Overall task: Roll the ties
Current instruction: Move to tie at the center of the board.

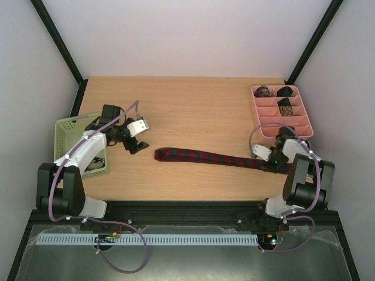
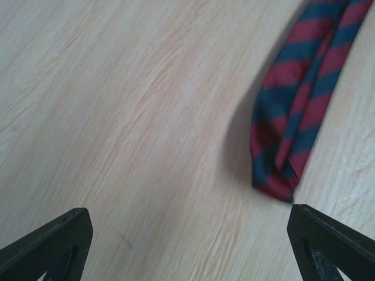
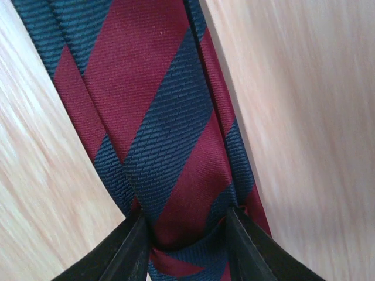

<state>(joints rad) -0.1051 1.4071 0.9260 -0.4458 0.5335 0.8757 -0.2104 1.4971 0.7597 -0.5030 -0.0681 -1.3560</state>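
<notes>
**Wooden tabletop between plain pale walls: one tie laid out, gripped short of its right end**

On the light wooden tabletop (image 1: 193,111) we note a dark red necktie with navy diagonal stripes (image 1: 217,157) (image 2: 293,117) (image 3: 164,134). It lies flat as a long strip across the near middle of the table, running from left of centre to the right arm.

The right gripper (image 1: 274,157) (image 3: 184,234) is just short of the strip's right end. In the right wrist view its two black fingers (image 3: 126,249) press the fabric from both sides, and the cloth bunches between them. We record it as closed on the tie.

The left gripper (image 1: 136,145) (image 2: 187,213) hovers over bare wood just beside the strip's left end. Its jaws stand wide apart and hold nothing. In the left wrist view the folded tip lies near the right-hand finger; whether they touch we cannot tell.

Further out, at the far right, a pink divided plastic tray (image 1: 304,120) holds three rolled dark ties (image 1: 285,92) in its far compartments. At the left edge stands a pale green mesh basket (image 1: 67,126), partly hidden by the left arm; its contents are unclear.
</notes>
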